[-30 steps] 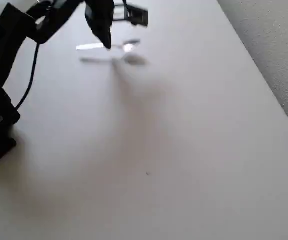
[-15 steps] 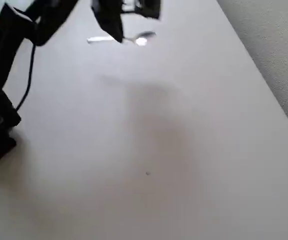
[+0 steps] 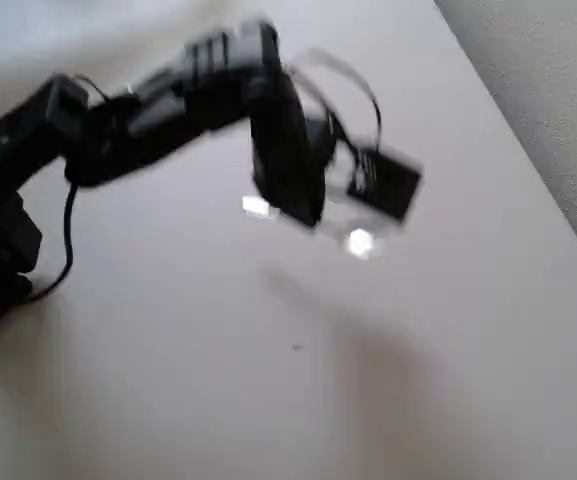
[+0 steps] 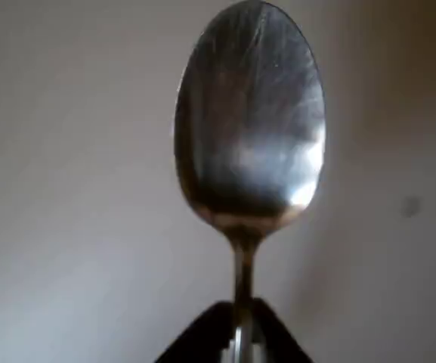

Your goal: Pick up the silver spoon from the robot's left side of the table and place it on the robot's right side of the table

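The silver spoon (image 4: 248, 136) is not on the table (image 3: 168, 400); it is in the air, held by the gripper (image 4: 236, 340), and its long axis lies crosswise to the fingers, with the oval bowl out on one side and the slim neck going between the two dark fingers. In the overhead view the gripper (image 3: 303, 205) hangs above the middle part of the table and the spoon (image 3: 358, 242) shows as bright spots on both sides of it, so the handle crosses the jaws; this picture is blurred, so I judge its exact angle only roughly. The jaws are clenched on the handle close to the bowl. For the placing, the free table surface lies under and beyond the bowl, so the spoon needs to go down flat.
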Controlling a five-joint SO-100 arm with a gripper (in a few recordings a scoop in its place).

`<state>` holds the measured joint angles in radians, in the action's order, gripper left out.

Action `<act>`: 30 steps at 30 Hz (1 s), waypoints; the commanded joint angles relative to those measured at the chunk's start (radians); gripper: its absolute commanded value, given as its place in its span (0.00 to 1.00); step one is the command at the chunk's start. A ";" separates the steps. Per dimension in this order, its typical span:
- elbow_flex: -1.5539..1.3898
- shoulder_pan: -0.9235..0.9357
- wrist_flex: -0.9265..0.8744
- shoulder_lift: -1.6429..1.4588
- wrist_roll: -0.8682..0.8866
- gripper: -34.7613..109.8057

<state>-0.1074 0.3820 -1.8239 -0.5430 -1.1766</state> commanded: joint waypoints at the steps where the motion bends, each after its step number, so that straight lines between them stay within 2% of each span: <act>1: 0.210 0.143 -0.005 0.107 -0.101 0.23; 17: 0.242 0.314 -0.026 0.256 -0.356 0.23; 30: 0.233 0.275 -0.031 0.318 -0.337 0.23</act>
<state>0.1273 0.6719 -1.8423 -0.2408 -1.5263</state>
